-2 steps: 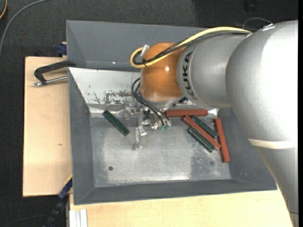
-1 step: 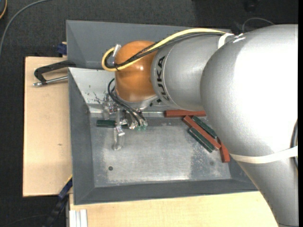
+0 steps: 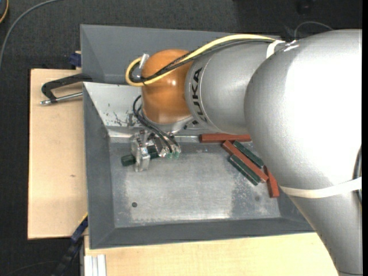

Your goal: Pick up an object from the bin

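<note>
Small dark green piece [image 3: 126, 160]: lies on the floor of the bin [image 3: 184, 191], left part, near the far wall. Gripper [image 3: 141, 161]: low over the floor, over the middle of that piece, apparently touching it. Whether it is parted, closed or gripping the piece cannot be told. Arm [image 3: 276, 96]: enters from the right, wrist with orange cover [image 3: 164, 91] pointing downward. Red and green flat sticks [image 3: 247, 161]: heaped at the right side, well apart from the gripper.
</note>
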`<state>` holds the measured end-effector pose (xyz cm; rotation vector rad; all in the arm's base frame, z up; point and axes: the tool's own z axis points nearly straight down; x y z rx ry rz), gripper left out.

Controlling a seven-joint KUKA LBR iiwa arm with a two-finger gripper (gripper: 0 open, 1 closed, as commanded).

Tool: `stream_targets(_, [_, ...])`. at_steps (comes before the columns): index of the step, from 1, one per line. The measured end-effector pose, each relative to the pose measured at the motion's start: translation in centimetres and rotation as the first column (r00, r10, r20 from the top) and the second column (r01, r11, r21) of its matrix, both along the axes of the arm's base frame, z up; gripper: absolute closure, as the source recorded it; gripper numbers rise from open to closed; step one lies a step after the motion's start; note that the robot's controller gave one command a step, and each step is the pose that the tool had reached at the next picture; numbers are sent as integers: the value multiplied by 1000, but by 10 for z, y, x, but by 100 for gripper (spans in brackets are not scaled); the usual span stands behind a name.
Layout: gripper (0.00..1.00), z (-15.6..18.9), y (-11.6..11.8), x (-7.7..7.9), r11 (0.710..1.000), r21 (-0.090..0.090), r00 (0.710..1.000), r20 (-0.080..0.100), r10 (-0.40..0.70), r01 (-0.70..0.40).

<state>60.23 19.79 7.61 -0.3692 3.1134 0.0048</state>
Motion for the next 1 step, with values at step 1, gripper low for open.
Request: stream_targets(1, [100, 206, -5, 2, 998, 1, 998, 11, 60, -60])
